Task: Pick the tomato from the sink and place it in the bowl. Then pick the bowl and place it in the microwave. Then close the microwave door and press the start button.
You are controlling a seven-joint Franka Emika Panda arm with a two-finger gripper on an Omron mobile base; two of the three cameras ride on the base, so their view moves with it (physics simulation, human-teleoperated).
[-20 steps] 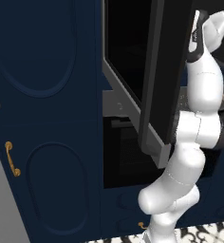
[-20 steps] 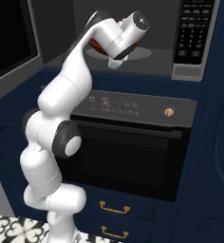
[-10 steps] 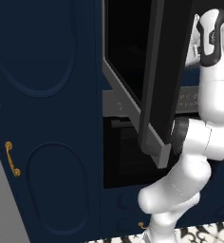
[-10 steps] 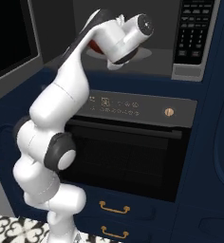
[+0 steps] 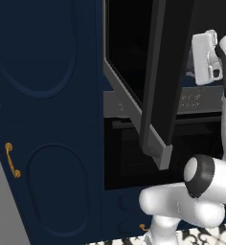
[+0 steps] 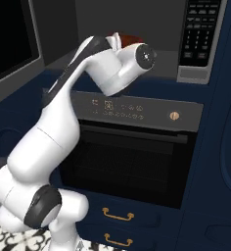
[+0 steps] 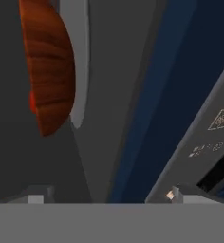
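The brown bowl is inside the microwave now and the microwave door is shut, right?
Not quite. The bowl is inside the microwave, but the microwave door is not shut: it stands swung open. The left base view shows the black glass panel sticking out from the frame, with the dark cavity open behind it.

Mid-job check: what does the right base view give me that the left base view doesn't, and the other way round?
Right base view: the bowl sitting inside the microwave cavity behind the arm, the button panel, and the gold drawer handles. Left base view: the tall navy cabinet with its gold door handle. Both: the microwave door standing open, and the black oven below it.
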